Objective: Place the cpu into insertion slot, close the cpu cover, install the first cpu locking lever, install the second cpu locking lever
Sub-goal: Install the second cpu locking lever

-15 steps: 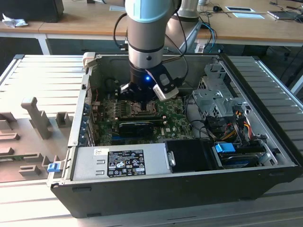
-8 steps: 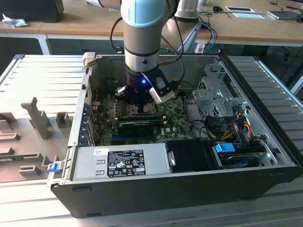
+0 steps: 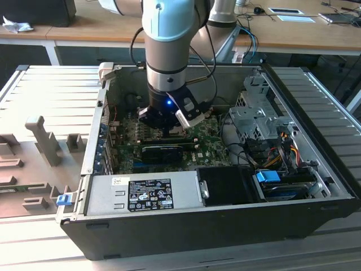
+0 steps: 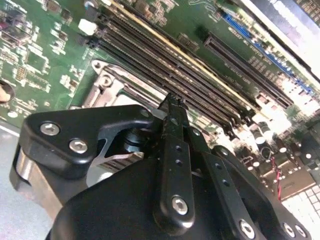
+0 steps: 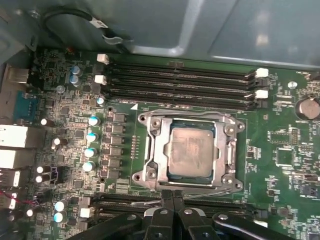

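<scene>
In the first wrist view the cpu, a dull silver-grey square, lies flat in the insertion slot. The silver cpu cover lies down around it as a frame, its cut-out showing the chip's top. My gripper is shut with nothing between its fingers. Its black fingertips stand at the slot's edge, beside a thin metal lever rod that runs along that side. In the second wrist view the shut fingertips point down next to the slot's silver corner. The exterior view has the gripper low over the green board.
The board sits inside an open black computer case. Rows of black memory slots run beside the socket, and more lie under the fingers. A long black card, a grey power supply and a metal drive cage crowd around.
</scene>
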Robot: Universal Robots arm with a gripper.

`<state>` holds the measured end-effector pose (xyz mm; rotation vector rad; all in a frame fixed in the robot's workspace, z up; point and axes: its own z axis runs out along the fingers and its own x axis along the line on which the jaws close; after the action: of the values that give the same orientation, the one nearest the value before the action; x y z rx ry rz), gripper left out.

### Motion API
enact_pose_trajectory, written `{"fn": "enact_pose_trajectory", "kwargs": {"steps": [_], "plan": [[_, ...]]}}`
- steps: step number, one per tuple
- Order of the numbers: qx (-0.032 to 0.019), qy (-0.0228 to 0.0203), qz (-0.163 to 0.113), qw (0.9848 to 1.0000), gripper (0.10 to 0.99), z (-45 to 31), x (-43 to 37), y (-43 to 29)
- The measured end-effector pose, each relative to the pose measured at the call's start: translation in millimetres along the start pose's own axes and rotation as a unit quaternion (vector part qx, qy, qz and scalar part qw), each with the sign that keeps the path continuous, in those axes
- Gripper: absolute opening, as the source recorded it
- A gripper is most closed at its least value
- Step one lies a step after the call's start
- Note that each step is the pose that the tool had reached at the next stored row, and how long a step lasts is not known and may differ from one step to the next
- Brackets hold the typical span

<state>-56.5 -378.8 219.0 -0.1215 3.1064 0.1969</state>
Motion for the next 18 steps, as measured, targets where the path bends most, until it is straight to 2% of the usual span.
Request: {"fn": "enact_pose_trajectory", "kwargs": {"steps": [2, 3, 6, 12, 13, 14, 15, 16, 17, 18], "plan": [[-0.0012, -0.0002, 0.000, 1.0000, 0.106, 0.3, 6.1, 0.1], [-0.0059, -0.0006, 0.000, 1.0000, 0.106, 0.8, 10.2, -0.6], [-0.0171, -0.0015, 0.000, 0.9999, 0.106, 2.3, 11.7, -3.4], [-0.0341, -0.0038, 0.000, 0.9994, 0.106, 7.9, 14.9, -9.5], [-0.0406, -0.0051, 0.000, 0.9992, 0.106, 7.7, 16.1, -11.7], [-0.0519, -0.0075, 0.000, 0.9986, 0.106, 7.5, 17.9, -14.2], [-0.0593, -0.0089, 0.000, 0.9982, 0.106, 7.2, 18.6, -17.3], [-0.0639, -0.0096, 0.000, 0.9979, 0.106, 7.0, 18.9, -19.7], [-0.0664, -0.0102, 0.000, 0.9977, 0.106, 6.9, 19.4, -21.1], [-0.0722, -0.0123, 0.000, 0.9973, 0.106, 6.7, 22.1, -23.4]]}}
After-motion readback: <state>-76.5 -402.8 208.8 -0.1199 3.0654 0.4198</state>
